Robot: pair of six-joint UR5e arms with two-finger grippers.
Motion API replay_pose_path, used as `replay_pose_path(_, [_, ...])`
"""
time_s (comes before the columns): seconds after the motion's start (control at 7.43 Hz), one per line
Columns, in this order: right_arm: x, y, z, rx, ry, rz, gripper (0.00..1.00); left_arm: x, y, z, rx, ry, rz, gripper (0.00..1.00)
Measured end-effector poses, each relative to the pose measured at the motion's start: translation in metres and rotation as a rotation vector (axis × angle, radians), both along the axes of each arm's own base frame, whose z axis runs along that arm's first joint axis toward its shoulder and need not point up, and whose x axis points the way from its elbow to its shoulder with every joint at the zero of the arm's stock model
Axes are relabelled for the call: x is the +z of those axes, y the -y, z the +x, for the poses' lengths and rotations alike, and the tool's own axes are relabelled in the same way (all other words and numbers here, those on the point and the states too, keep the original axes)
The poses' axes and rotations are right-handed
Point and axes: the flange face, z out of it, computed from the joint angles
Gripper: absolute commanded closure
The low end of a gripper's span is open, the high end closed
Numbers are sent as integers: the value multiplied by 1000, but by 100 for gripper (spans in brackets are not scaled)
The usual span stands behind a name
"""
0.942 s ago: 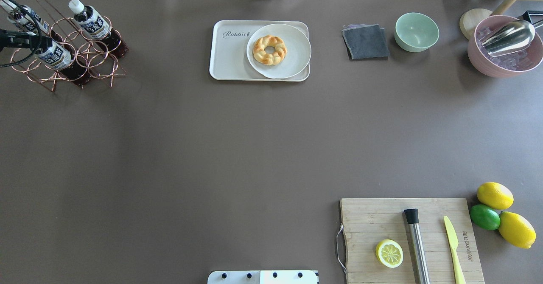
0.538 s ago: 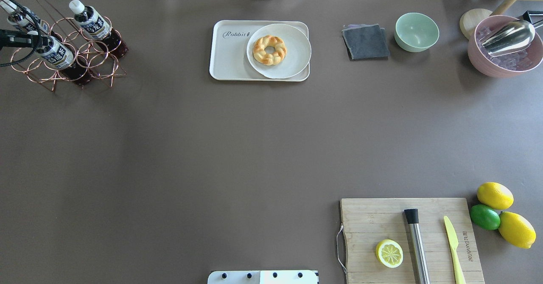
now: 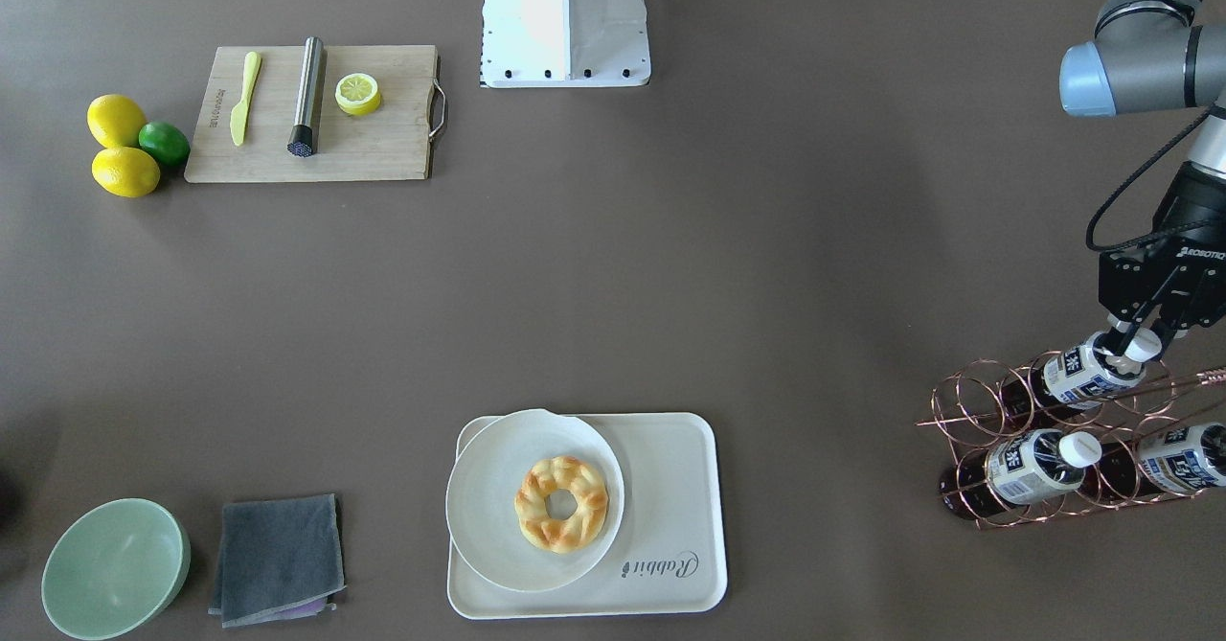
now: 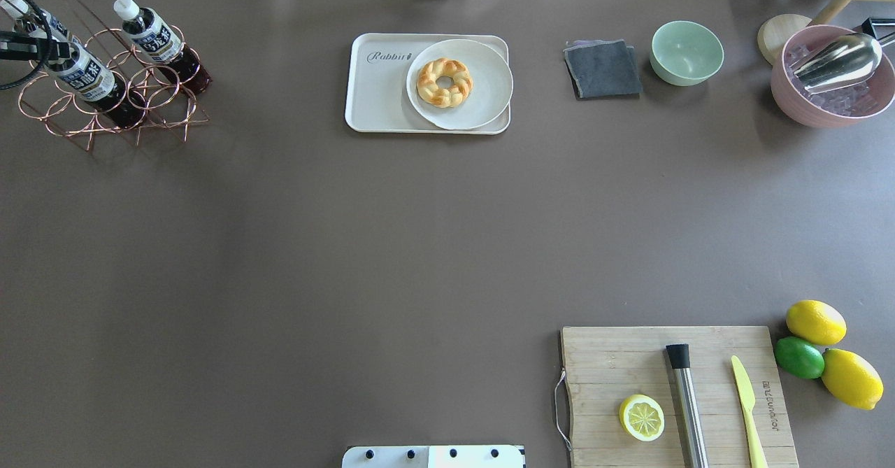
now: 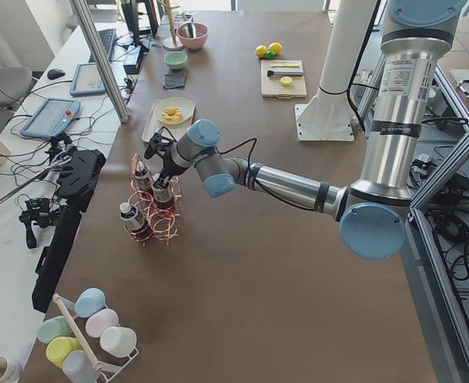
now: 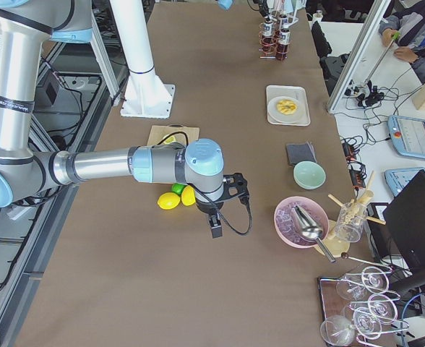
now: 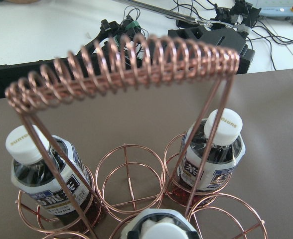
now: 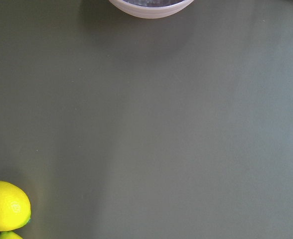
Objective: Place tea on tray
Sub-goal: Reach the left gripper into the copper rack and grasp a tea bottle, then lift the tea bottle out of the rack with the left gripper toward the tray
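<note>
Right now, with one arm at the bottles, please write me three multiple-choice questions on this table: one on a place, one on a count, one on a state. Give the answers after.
1. Where does the plate with the doughnut stand?
A) on the cutting board
B) on the tray
C) inside the green bowl

2. How many bottles are in the wire rack?
A) four
B) two
C) three

3. What is the left gripper doing?
A) gripping a bottle in the rack by its top
B) holding a bottle over the tray
C) lying open on the cutting board

Answers:
1 B: the plate lies on the tray's end away from the logo.
2 C: three white caps show in the rack.
3 A: it clamps the top of the bottle nearest the robot.
</note>
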Motion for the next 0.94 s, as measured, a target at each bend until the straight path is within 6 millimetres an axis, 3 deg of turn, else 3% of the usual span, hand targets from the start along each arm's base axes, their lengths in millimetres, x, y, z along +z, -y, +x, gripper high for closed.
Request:
replay_pose_path(0.54, [2,1,-5,-8,2,-10,0,-60,-7,-55,-53,-30,37,100])
replay_pose_path(0.94, [3,3,-13,-15,3,-24,0,-105,-19,-81,-59,-22,36,100])
